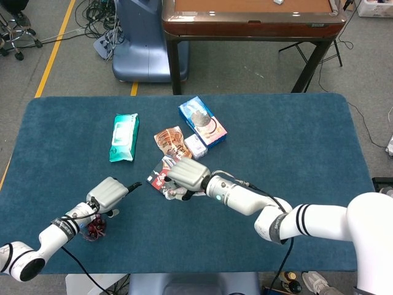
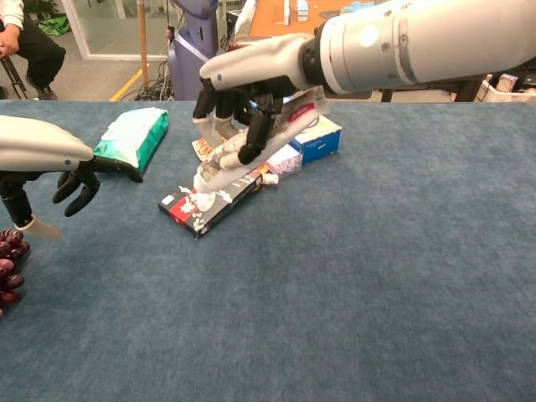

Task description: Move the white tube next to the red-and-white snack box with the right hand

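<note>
tube (image 2: pixel 255 144) sits in the right hand (image 2: pixel 251 92), up in the air, not on the bench (image 2: pixel 377 276) yet. fingers (image 2: pixel 249 141) are wrapped round its middle, tight enough to carry it. it is tilted, cap end low & pointing down at the snack box (image 2: pixel 205 201), prob so that end can touch down first. in the head view the right hand (image 1: pixel 187 175) covers most of the tube, so the chest view tells more.

snack box lies flat on the bench, red & white, long side slanted. the tube hangs right over its near end, so the hand needs to slide a bit to one side before going down, else the tube lands on top of the box, not next to it. which side is best i can't tell.

left hand (image 2: pixel 50 159) is off to the side, well apart from the box, fingers spread & holding nothing. looks like it's kept out of the way. grapes (image 2: pixel 7 272) lie just below it. green wipes pack (image 2: pixel 134 136) & blue cookie box (image 2: pixel 322 134) lie further back, near the snack box.
</note>
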{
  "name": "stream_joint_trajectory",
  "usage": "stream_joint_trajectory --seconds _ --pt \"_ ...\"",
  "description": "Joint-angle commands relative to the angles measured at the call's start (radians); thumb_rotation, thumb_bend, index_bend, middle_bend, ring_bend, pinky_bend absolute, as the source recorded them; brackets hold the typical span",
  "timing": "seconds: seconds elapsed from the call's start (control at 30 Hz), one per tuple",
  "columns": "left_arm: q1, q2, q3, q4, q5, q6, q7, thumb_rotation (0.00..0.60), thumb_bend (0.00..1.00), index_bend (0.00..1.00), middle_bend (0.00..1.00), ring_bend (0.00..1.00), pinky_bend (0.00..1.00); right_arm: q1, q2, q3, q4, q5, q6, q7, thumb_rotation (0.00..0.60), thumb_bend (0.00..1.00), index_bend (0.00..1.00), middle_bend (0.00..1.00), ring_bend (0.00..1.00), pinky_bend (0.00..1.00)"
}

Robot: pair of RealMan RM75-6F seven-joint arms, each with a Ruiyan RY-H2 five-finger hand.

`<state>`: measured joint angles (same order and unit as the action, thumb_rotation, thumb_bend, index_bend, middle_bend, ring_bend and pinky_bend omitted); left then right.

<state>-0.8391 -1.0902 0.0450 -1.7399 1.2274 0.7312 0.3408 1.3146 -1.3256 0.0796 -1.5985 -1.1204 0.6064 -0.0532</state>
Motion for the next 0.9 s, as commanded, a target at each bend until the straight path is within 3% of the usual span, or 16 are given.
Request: stream_joint_trajectory --seconds 0.03,0.2,0.37,0.57,0.73,0.9 --pt "0.005 0.007 0.000 0.005 -0.010 0.002 0.002 0.600 0.20 0.07 0.55 0.52 0.39 -0.044 -0.022 -0.006 0.037 -0.073 0.000 0.050 0.600 0.63 0.92 0.72 0.75 0.49" --pt "0.011 0.019 -0.006 0.008 -0.024 0.009 0.002 0.600 0.20 0.07 0.55 0.52 0.39 -0.070 -0.043 -0.021 0.084 -0.127 -0.016 0.080 0.600 0.42 0.79 0.62 0.66 0.46" --pt "0.018 0.028 -0.011 0.007 -0.035 0.016 0.001 0.600 0.20 0.07 0.55 0.52 0.39 -0.089 -0.050 -0.024 0.110 -0.148 -0.030 0.092 0.600 0.16 0.49 0.45 0.50 0.40" --pt "0.025 0.032 -0.012 0.008 -0.044 0.018 0.001 0.600 0.20 0.07 0.55 0.52 0.39 -0.097 -0.038 -0.023 0.115 -0.133 -0.057 0.066 0.600 0.07 0.30 0.36 0.42 0.37" --pt "0.027 0.033 -0.016 0.009 -0.047 0.018 0.002 0.600 0.20 0.07 0.55 0.52 0.39 -0.107 -0.028 -0.005 0.106 -0.109 -0.051 0.049 0.600 0.05 0.21 0.31 0.38 0.35" --pt "0.036 0.038 -0.028 0.014 -0.057 0.031 -0.016 0.600 0.20 0.07 0.55 0.52 0.39 -0.131 0.042 0.024 0.059 -0.080 -0.010 0.031 0.600 0.05 0.17 0.25 0.32 0.35"
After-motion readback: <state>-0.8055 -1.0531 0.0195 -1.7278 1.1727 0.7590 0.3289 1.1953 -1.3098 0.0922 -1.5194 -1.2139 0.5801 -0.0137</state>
